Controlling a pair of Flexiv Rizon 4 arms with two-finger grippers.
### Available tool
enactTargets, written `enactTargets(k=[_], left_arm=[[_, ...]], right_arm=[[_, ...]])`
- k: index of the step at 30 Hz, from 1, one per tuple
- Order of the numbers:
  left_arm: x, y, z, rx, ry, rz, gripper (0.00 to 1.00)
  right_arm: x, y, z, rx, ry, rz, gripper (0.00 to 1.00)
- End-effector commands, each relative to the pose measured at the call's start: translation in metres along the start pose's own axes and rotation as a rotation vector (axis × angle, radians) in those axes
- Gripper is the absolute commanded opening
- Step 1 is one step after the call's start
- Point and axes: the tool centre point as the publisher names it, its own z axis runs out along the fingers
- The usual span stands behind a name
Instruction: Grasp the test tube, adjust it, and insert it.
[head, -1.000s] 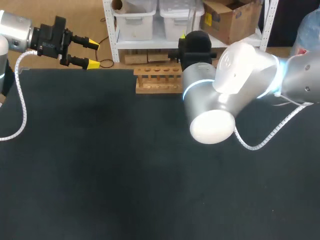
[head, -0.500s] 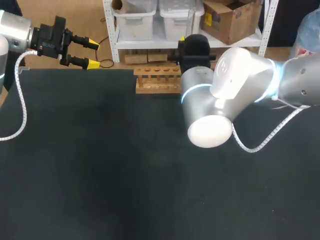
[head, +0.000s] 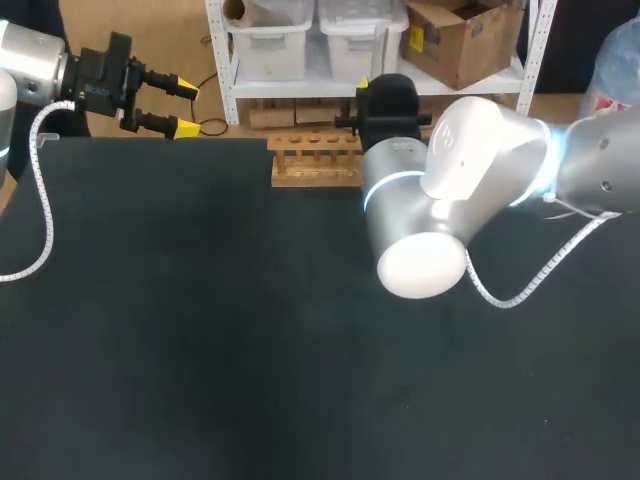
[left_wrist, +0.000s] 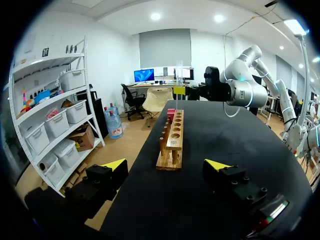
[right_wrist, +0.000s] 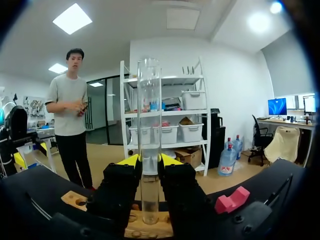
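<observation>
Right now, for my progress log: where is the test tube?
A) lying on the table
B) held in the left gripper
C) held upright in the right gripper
C: the test tube stands upright, pinched in the right gripper; the left gripper is open and empty.

At desk's (head: 200, 320) far edge, top centre of frame: rack (head: 316, 158). Upper left, near desk's far-left corner, well apart from rack: left pincer (head: 185, 108). At rack's right end: right pincer (right_wrist: 149, 161), w/ test tube (right_wrist: 149, 115) upright betw. its fingers, above rack.
</observation>
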Motion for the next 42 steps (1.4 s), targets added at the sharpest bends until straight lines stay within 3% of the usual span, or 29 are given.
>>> enactTargets(k=[1,15,25,42], left_arm=[[0.000,-0.001,0.000,-0.002,0.000,0.002,1.00],[0.000,-0.001,0.000,-0.002,0.000,0.002,1.00],[0.000,-0.001,0.000,-0.002,0.000,0.002,1.00],[0.000,-0.001,0.000,-0.002,0.000,0.002,1.00]], right_arm=[[0.005,0.000,0.004,-0.228,-0.001,0.003,0.00],[0.030,0.003,0.009,-0.262,0.030,-0.006,0.00],[0.045,-0.009,0.006,-0.261,0.023,0.011,0.00],[0.052,-0.005,0.010,-0.253,0.038,0.033,0.00]])
